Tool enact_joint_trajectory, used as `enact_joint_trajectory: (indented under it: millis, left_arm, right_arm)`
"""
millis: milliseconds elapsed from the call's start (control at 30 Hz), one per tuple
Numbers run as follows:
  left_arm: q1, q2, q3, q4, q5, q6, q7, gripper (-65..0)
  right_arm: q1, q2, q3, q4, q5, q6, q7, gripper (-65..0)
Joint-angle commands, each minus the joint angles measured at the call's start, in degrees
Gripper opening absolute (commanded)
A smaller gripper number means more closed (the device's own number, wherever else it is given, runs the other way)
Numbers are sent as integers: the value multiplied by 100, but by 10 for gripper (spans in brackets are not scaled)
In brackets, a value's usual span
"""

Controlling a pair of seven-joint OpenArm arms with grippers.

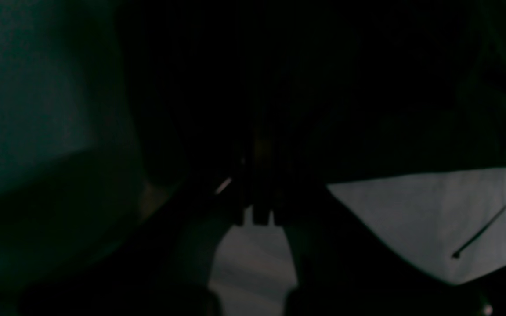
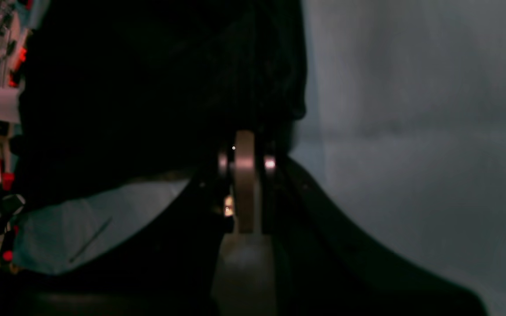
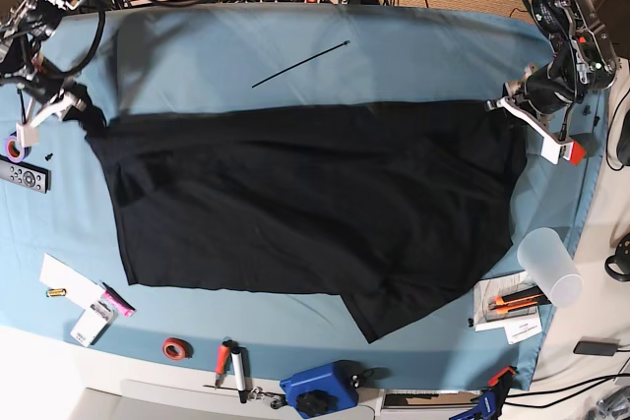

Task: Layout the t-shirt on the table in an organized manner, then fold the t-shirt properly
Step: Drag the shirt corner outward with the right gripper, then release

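The black t-shirt (image 3: 305,194) lies spread across the table (image 3: 394,46) on its light blue cloth, with one flap sticking out toward the front right. At the base view's right, my left gripper (image 3: 504,103) is shut on the shirt's far right corner. Its wrist view is mostly dark fabric (image 1: 367,87) around the closed fingers (image 1: 257,175). At the base view's left, my right gripper (image 3: 77,105) is shut on the far left corner. There the fabric (image 2: 147,87) bunches above its fingertips (image 2: 246,140).
A thin black stick (image 3: 300,64) lies on the cloth beyond the shirt. A clear cup (image 3: 549,265) and an orange cutter (image 3: 517,300) sit at the right edge. A remote (image 3: 22,176) lies at the left, and a red tape roll (image 3: 177,348) and a blue tool (image 3: 320,390) along the front.
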Motion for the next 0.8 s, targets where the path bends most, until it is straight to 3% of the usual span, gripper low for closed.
enact_joint_trajectory:
  millis: [0,133,300,467,767]
  left_arm:
    - [-11,-52,-13,149,-63,-28,-22,-650]
    - [157,-85,-15,251,-63,-24,-2,-650]
    - [518,-186,-219,398,-219,-33,0,-650]
    - [743,-186,-380,435,-688,-457,116,-650]
    - [868,-190,-380,435,-876,-527,149,-650]
  right_arm:
    - [7,186,28,90,280,8,101,-650]
    - [-326,232,72,90,791,8,101,-650]
    - [-601,229,553,90,850,8,101,-650]
    - [-868,227,774,90,984,8,101,-650]
    - [-1191,109,774,90,1447,8,101,-650]
